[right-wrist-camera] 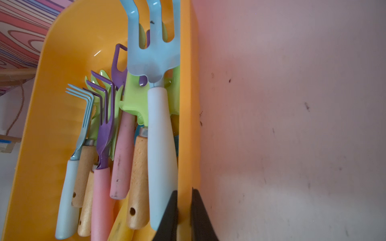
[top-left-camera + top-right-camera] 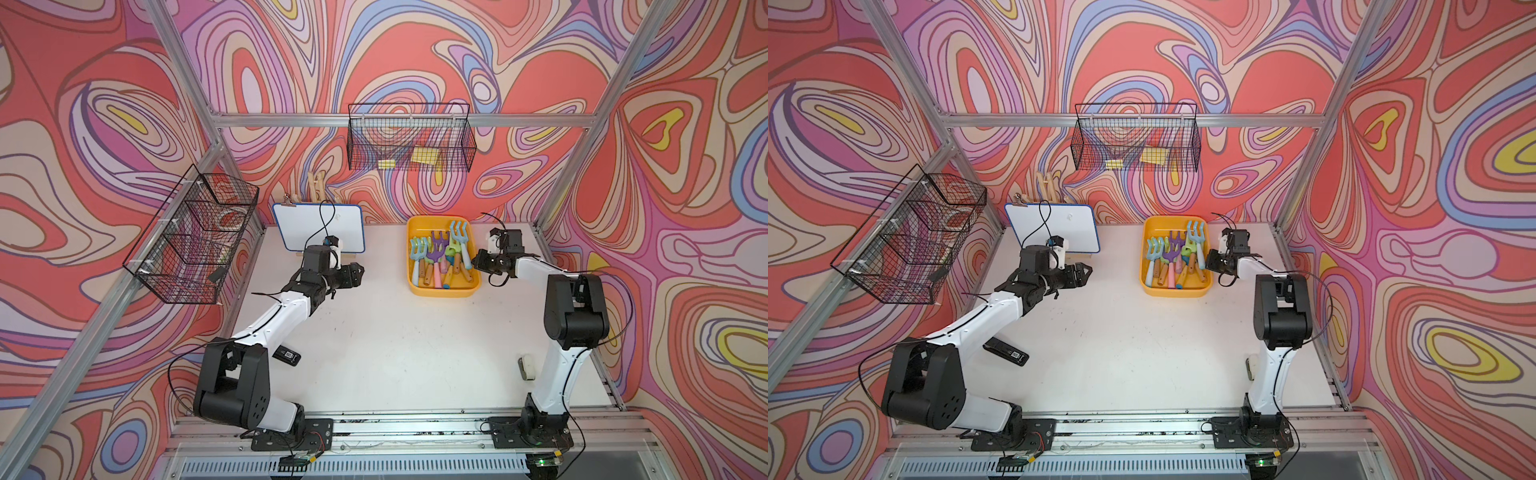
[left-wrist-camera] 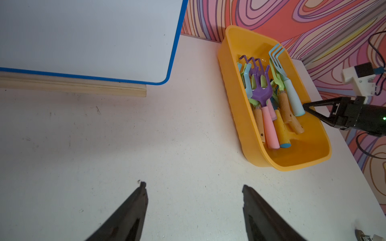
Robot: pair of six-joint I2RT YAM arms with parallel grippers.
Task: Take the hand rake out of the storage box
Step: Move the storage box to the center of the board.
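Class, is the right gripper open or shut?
Shut: the right gripper clamps a side wall of the yellow box, one finger inside, one outside.

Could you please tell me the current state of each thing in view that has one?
Box: on the table, holding a pile of rakes.
Rakes: all in the box, none gripped.
Right hand: shut on the box wall, astride it.
Left hand: open, empty, above the table.
Whiteboard: tilted on its wooden stand.

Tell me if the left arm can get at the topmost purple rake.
Probably yes: the left gripper is open, bare table lies between it and the storage box, and that purple rake lies uncovered.
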